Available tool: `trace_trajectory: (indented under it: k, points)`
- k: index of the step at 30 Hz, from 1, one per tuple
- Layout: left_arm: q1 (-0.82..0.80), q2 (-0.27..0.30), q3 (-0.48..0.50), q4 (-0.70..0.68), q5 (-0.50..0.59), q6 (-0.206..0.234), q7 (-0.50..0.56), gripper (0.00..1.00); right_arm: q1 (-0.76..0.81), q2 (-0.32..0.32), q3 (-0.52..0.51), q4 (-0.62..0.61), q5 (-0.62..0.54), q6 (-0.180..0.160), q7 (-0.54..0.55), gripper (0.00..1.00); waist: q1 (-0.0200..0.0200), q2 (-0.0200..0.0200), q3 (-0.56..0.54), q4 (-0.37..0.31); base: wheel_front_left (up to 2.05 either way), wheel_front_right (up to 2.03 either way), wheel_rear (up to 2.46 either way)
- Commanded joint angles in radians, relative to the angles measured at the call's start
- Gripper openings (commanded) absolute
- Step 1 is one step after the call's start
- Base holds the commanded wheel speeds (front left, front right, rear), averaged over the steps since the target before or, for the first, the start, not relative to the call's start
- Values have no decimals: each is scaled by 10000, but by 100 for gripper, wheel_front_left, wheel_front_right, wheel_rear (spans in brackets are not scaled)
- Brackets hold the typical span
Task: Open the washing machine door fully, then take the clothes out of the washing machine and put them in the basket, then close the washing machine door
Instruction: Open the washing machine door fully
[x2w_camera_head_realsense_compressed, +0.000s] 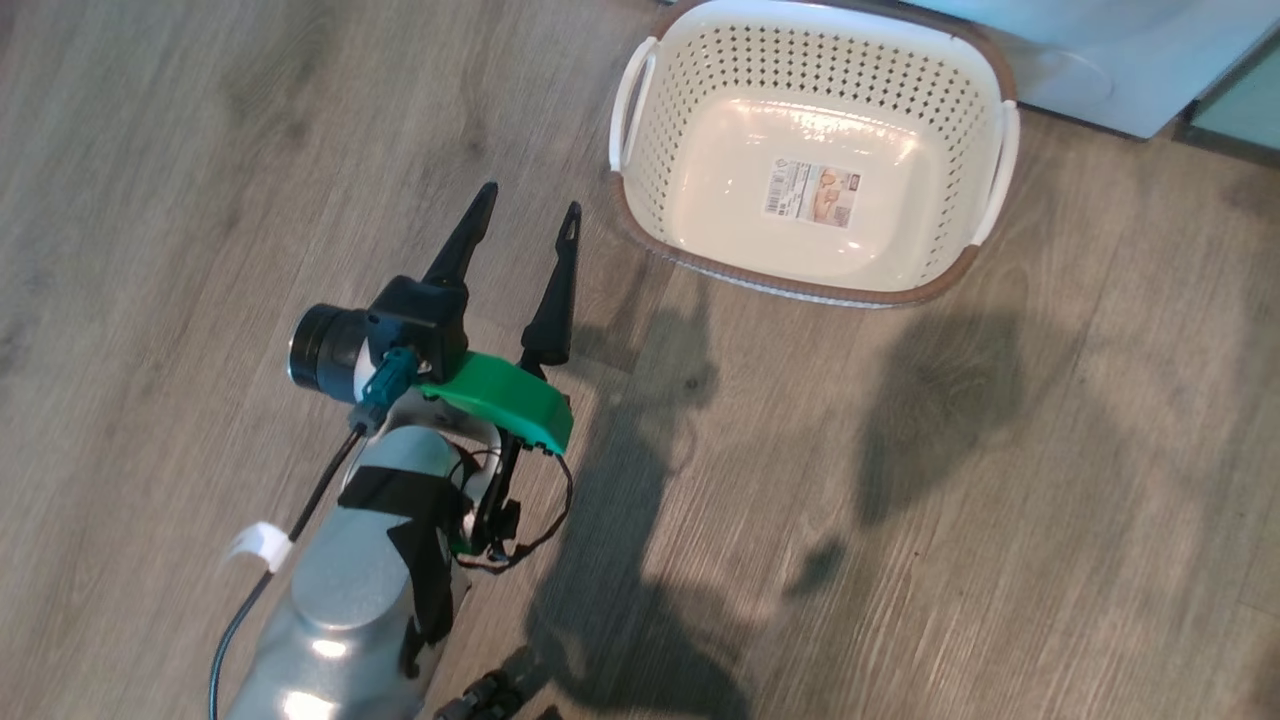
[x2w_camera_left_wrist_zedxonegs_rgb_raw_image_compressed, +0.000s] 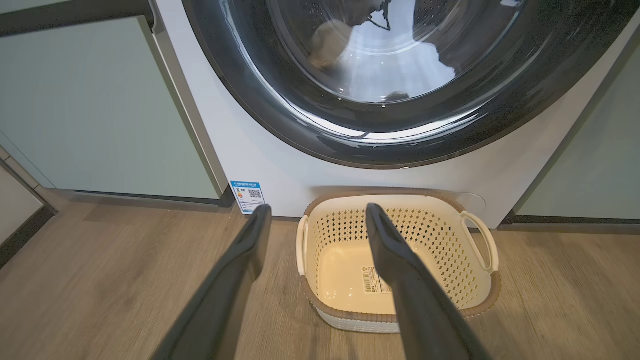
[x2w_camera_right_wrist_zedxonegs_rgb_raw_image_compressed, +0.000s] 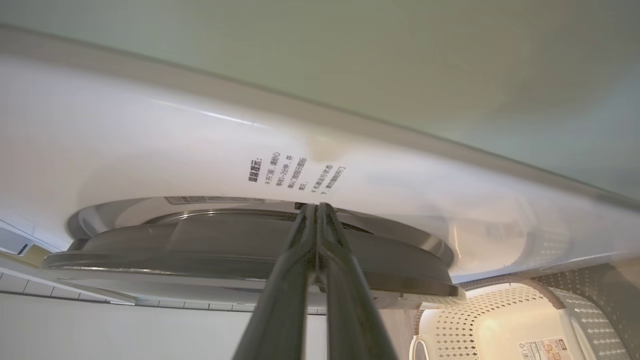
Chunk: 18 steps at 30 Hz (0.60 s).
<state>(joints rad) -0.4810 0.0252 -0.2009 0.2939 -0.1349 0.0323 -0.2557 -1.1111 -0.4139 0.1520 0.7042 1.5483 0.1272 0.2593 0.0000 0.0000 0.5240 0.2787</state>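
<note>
Tho cut off, door glass murky.

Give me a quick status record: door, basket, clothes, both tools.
washing machine door: not swung open
basket: on the floor in front of the washing machine, empty
clothes: probably the pale lump behind the door glass; none in the basket
left tool: open, holding nothing, over the floor beside the basket
right tool: shut, tips at the door's edge by the machine front; contact cannot be told
step: door opening not yet done
</note>
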Motion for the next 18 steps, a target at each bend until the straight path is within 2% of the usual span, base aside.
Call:
trace_trajectory:
  k: [1, 18]
  points:
    - [-169, 251, 250, -334, -101, 83, -61, 100, -331, 36, 57, -267, 66, 35, 105, 0, 0, 0, 50, 52, 0, 0, 0]
    - [-367, 251, -131, -465, -494, 359, -61, 100, -1820, 347, 241, 864, 396, 35, 1378, 0, 0, 0, 545, 477, 0, 0, 0]
